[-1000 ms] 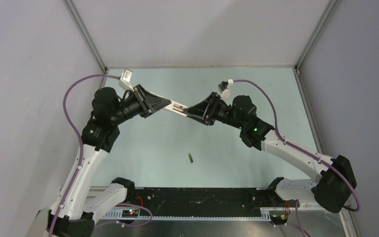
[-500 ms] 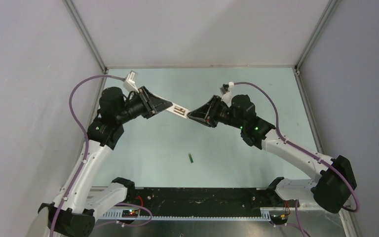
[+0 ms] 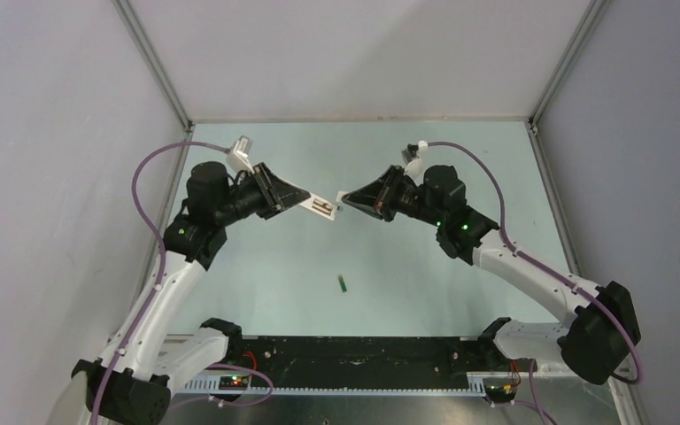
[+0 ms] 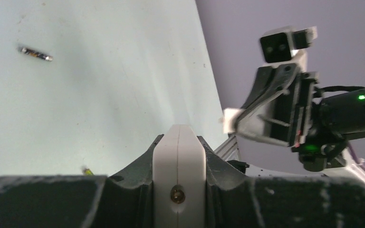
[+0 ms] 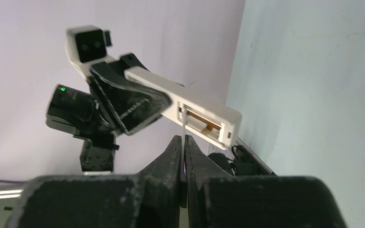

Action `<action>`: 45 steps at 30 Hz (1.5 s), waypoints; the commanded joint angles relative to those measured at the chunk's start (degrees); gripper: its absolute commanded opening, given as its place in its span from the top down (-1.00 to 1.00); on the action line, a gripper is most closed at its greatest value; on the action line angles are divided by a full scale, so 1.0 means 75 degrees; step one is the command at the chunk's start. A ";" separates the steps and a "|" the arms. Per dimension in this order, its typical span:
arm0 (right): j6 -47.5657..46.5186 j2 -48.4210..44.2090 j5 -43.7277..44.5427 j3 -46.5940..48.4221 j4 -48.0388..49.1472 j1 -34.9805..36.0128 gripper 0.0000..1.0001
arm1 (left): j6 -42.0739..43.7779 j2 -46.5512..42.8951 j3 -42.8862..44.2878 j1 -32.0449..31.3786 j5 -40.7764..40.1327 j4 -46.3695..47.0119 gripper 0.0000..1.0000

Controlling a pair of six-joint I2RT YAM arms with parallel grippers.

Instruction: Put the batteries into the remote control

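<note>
Remote control [image 3: 322, 208] hangs in the air over the far half of the tabletop [image 3: 257, 257], roughly midway between its left and right edges. The left gripper [image 3: 297, 195] pinches one end, its fingers closed flat against the sides, so the other end juts out free. That hold turns the recessed bay [image 5: 203, 121] toward the right arm; the bay looks uncovered and, as far as I can judge, has no cells in it. The right gripper [image 3: 347, 201] is clamped tight on a thin white plate [image 4: 230, 120], probably the bay's cover. It holds the plate just beside the remote's free end; whether the two touch I cannot tell. A green battery [image 3: 343, 283] lies on the table toward the near edge, well apart from both grippers, so loading seems not yet begun. The second battery lies on the table too, dark with a silvery end.
</note>
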 commanded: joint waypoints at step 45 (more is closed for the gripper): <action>-0.4053 0.1033 0.0680 -0.1803 -0.2859 -0.2478 0.10 | 0.3232 -0.1645 -0.1453 -0.0263 0.2734 0.0254 1.00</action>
